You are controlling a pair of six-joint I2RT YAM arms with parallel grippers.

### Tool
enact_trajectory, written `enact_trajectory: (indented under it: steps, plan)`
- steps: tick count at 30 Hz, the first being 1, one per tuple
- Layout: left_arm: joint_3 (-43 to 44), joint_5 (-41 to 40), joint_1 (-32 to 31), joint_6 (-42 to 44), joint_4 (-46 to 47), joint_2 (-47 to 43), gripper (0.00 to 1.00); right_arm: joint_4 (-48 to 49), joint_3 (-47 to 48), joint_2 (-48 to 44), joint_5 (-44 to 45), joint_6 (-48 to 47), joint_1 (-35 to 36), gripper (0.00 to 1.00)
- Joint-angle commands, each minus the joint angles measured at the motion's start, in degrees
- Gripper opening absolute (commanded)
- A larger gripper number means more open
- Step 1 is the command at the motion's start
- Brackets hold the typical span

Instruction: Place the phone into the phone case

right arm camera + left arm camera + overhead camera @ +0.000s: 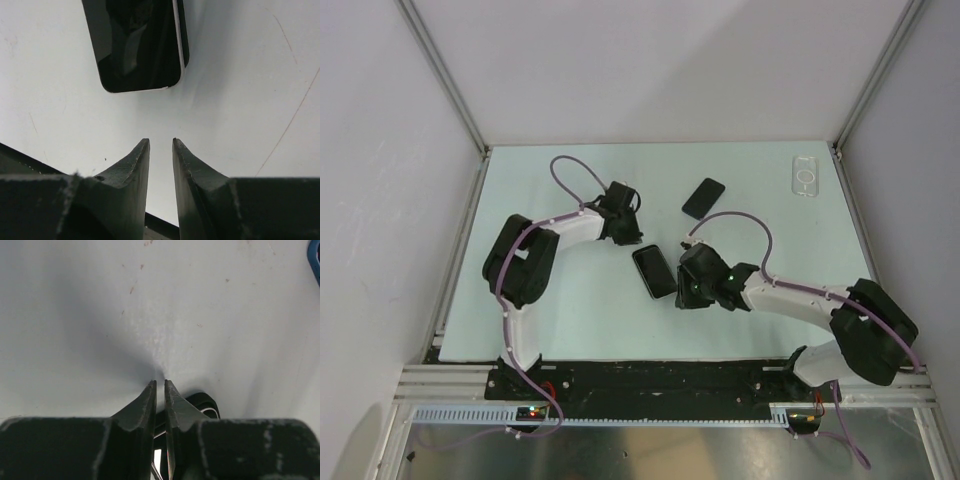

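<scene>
right claw, slightly parted, empty, is hovering beside the centre phone, top view; phone case is lying upper right. left wrist: left claw is sitting clenched. right wrist: centre phone, lying flat, is risking slipping past narrow jaws.

Pale table (metal-framed) between plain white walls.
</scene>
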Motion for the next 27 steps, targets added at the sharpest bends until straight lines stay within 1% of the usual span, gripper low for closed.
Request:
enact_trajectory:
  steps: [1,6,14,21,27]
  plan:
    - [1.06,1.97,-0.02,1.88,0.34,-0.10,0.17,7.03,-0.44,1.51,2.36,4.16,0.91,0.29]
    - [-1.45,1.34,-1.02,1.02,0.48,-1.12,0.14,10.51,-0.46,4.99,1.69,4.84,0.47,0.28]
    - [-7.11,-0.39,-3.41,-3.62,2.01,-3.77,0.07,13.61,-0.36,9.10,0.67,5.00,-1.97,0.27]
    - [-13.44,-3.46,-5.66,-7.95,3.41,-8.60,0.04,13.66,1.59,11.68,0.32,3.72,-4.77,0.27]
    - [-19.46,-4.55,-7.63,-12.78,5.98,-13.06,0.03,12.61,4.59,14.26,-0.32,1.39,-8.96,0.27]
